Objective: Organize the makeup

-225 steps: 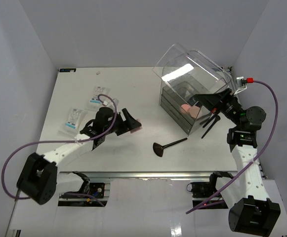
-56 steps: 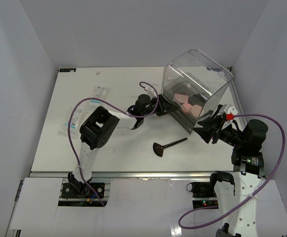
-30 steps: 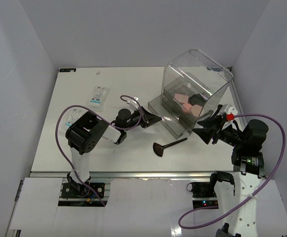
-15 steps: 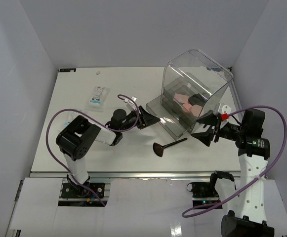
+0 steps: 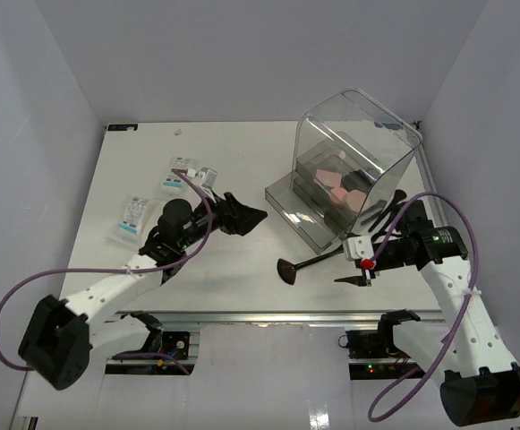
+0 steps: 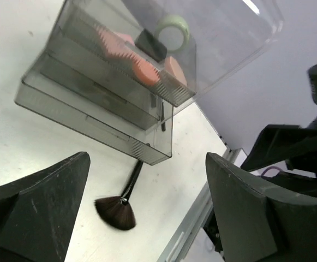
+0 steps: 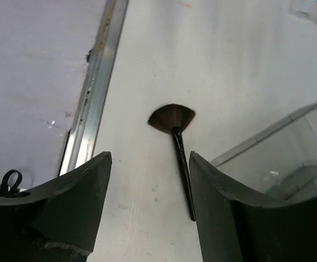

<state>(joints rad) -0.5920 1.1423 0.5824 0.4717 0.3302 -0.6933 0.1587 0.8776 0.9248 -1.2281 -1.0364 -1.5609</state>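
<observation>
A black fan-shaped brush (image 5: pixel 292 268) (image 6: pixel 116 212) (image 7: pixel 172 118) lies on the white table in front of the clear box (image 5: pixel 358 152). My right gripper (image 5: pixel 350 267) (image 7: pixel 150 213) hovers open at the handle's right end, nothing between its fingers. My left gripper (image 5: pixel 246 215) (image 6: pixel 147 218) stands wide open and empty, left of the pulled-out drawer (image 5: pixel 288 199) (image 6: pixel 87 117). Pink sponge blocks (image 5: pixel 336 184) (image 6: pixel 131 52), a grey-green compact (image 6: pixel 173 31) and a black item (image 6: pixel 150 45) sit inside the box. Thin black brushes (image 5: pixel 387 208) lie by its right side. Two white packets (image 5: pixel 181 176) (image 5: pixel 132 218) lie at the left.
The table's metal front rail (image 5: pixel 242 315) (image 7: pixel 98 82) runs close below the fan brush. A corner of the clear box (image 7: pixel 289 158) sits just behind my right fingers. White walls close in the table on three sides.
My left gripper has risen beside the drawer, which stays pulled out. My right arm has swung down and left to the fan brush's handle.
</observation>
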